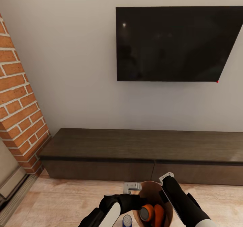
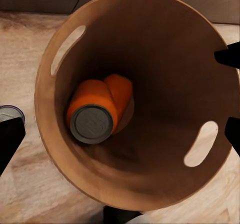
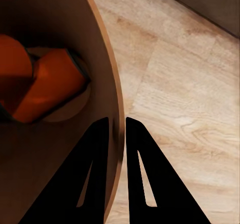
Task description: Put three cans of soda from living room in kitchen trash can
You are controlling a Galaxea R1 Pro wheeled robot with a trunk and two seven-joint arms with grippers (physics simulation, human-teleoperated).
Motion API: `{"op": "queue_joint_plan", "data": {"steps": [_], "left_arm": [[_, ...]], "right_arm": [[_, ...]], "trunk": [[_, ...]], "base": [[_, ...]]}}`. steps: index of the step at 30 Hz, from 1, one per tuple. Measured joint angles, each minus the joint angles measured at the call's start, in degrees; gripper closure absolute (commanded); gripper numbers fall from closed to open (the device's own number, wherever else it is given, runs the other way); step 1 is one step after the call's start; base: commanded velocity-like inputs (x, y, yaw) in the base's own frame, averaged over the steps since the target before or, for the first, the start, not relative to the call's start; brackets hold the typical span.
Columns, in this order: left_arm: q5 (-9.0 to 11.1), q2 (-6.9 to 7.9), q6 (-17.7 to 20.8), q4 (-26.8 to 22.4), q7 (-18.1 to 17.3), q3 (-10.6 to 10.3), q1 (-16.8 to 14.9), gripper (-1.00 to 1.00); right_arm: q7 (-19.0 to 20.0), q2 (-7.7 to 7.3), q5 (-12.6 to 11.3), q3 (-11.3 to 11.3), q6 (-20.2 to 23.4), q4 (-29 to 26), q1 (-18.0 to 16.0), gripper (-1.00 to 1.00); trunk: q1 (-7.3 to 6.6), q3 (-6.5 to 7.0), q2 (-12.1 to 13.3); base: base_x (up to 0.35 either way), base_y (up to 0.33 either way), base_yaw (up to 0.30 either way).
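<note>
The tash can (image 1: 148, 190) stands on the wood floor in front of the low cabinet, its tan-brown inside facing up. Two orange cans of soda (image 2: 97, 111) lie at its bottom, also seen as orange cans (image 3: 47, 84) in the right wrist view. A blue can of soda (image 1: 127, 221) stands on the floor beside the bin, and its top (image 2: 9, 115) shows near one left finger. My right gripper (image 3: 116, 121) is shut on the bin's rim (image 3: 111, 79). Above the bin's mouth my left gripper (image 2: 122, 134) is open and holds nothing.
A long dark-wood cabinet (image 1: 141, 146) runs along the wall just ahead, under a black wall-mounted TV (image 1: 175, 44). A red brick pillar (image 1: 20, 112) stands at the left. Light wood floor (image 1: 67, 196) lies around the bin.
</note>
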Motion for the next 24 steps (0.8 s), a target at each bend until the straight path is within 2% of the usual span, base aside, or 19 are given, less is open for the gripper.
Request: {"op": "queue_joint_plan", "data": {"steps": [9,12,17,24], "left_arm": [[0.1,0.24,0.5,-0.3,0.0,-0.1,-1.1,-1.0],[0.2,0.31,1.2,-1.4,0.0,-0.1,-1.4,-1.0],[0.3,0.73,4.5,-6.6,0.5,0.2,-1.3,-1.0],[0.4,1.33,6.1,-8.9,2.7,0.6,-1.2,-1.0]], "right_arm": [[0.4,-0.6,-0.1,-0.5,0.0,0.1,0.0,1.0],[0.4,-0.69,-0.1,-0.6,0.0,0.1,-0.1,1.0],[0.5,-0.74,-0.4,-0.6,0.0,0.1,-0.2,1.0],[0.5,-1.0,-0.5,-0.7,0.0,0.1,-0.2,1.0]], "trunk": [[0.0,0.0,0.0],[0.0,0.0,0.0],[0.0,0.0,0.0],[0.0,0.0,0.0]], "base": [[0.0,0.0,0.0],[0.0,0.0,0.0],[0.0,0.0,0.0],[0.0,0.0,0.0]]}}
